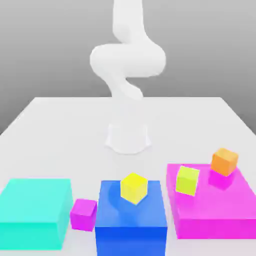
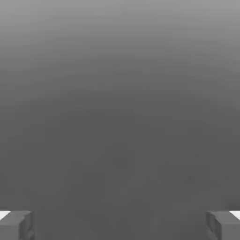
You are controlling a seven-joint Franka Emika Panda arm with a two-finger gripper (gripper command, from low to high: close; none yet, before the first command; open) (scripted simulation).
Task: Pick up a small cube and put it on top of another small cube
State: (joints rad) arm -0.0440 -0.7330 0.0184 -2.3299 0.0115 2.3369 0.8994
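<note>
A small magenta cube (image 1: 83, 214) rests on the white table (image 1: 60, 135), in the gap between a cyan block and a blue block. On top of the blue block sits a small yellow cube (image 1: 134, 188). The hand view has my gripper (image 2: 120, 225) open, its two grey fingertips (image 2: 16, 225) far apart with nothing between them and only plain grey background beyond. The white arm (image 1: 127, 60) rises from its base at the table's middle and leaves the exterior view at the top.
A large cyan block (image 1: 35, 210) stands at the exterior view's left front and a blue block (image 1: 131, 220) at the middle front. The flat magenta block (image 1: 212, 212) at the right carries a yellow-green cube (image 1: 187, 180) and an orange cube (image 1: 224, 161).
</note>
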